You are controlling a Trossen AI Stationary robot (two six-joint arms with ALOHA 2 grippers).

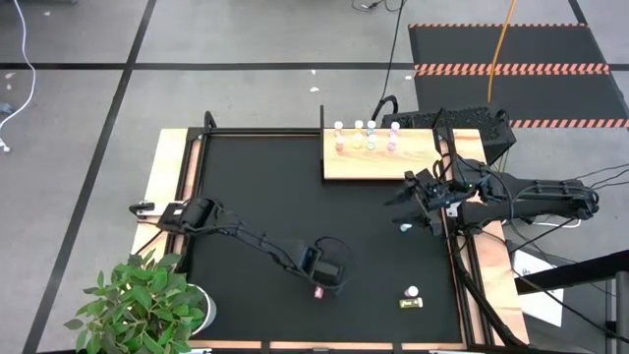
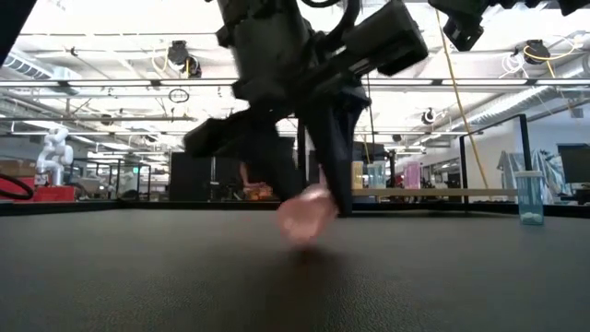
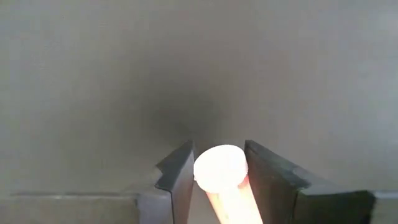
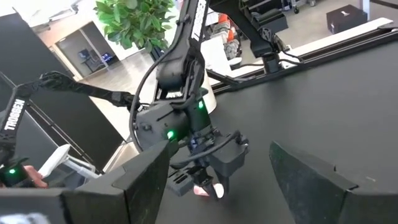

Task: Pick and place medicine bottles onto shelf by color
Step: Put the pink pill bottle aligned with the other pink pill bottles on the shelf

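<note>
The left pincer [image 1: 320, 287], low over the near middle of the black-matted table [image 1: 256, 197], has its fingers [image 3: 177, 177] closed narrowly on a small pink medicine bottle with a white cap [image 3: 219, 168]; most of the bottle's body is cut off below the fingers, and in the low view it is only a blur. The right pincer [image 1: 405, 200] hovers with its fingers spread wide and holds nothing, just beside the flat light wooden shelf [image 1: 378, 162]. Four white-capped bottles [image 1: 366, 136] stand along the shelf's far edge. A teal bottle [image 1: 406, 227] sits near the right pincer; a yellow-green bottle [image 1: 411, 298] lies by the table's near edge.
</note>
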